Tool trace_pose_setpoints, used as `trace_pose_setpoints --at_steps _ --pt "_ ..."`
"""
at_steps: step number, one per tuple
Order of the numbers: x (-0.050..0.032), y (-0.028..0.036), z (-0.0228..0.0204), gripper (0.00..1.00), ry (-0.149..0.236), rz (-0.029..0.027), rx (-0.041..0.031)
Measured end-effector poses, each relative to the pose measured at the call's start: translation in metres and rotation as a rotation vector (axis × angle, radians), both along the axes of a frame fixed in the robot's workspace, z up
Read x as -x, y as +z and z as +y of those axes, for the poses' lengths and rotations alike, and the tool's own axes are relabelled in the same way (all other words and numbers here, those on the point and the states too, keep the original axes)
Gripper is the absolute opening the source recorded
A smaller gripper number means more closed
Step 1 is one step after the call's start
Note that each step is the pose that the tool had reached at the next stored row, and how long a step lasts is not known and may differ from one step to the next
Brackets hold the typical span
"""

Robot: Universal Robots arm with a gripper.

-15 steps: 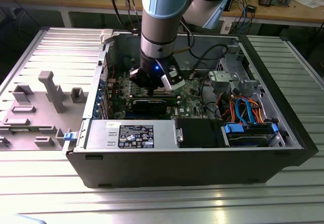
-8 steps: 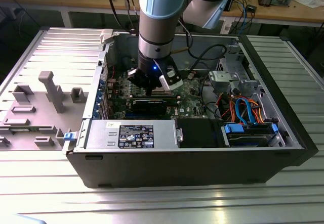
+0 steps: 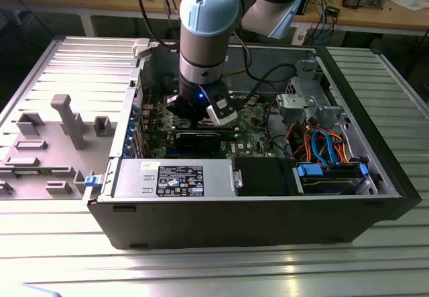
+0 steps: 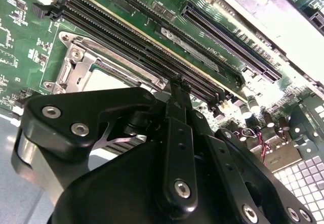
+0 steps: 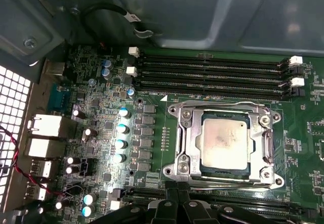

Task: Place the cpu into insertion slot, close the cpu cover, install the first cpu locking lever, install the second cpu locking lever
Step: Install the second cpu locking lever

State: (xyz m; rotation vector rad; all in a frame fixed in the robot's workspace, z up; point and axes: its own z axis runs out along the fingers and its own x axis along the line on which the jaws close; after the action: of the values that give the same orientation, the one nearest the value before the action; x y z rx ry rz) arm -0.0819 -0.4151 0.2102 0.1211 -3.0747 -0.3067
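**Black fingers pinched shut, empty, at socket edge**

I read the gripper [image 5: 174, 204] as closed on nothing. Just beyond its tips: cpu [image 5: 224, 141] seated in the insertion slot [image 5: 188, 159], cpu cover [image 5: 183, 135] down. Risk: tips snag the memory slots [image 5: 212, 72] beyond the socket, or skid off the levers, if I misjudge.

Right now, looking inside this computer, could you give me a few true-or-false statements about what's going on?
1. The cpu sits in the insertion slot. True.
2. The cpu cover frames the chip. True.
3. The hand is gripping the cpu. False: it is beside the socket, not touching the chip.
4. The arm is outside the computer case. False: it reaches down into it.
5. The memory slots lie beside the socket. True.
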Motion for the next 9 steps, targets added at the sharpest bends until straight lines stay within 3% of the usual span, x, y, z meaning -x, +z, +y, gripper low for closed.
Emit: trace_pose_setpoints --at_steps 5,9 --pt "0.0029 -0.0007 0.0001 0.11 -0.005 0.0000 -0.0054" --pt "0.0032 -0.0019 0.0002 0.11 -0.006 -0.0001 -0.0191"
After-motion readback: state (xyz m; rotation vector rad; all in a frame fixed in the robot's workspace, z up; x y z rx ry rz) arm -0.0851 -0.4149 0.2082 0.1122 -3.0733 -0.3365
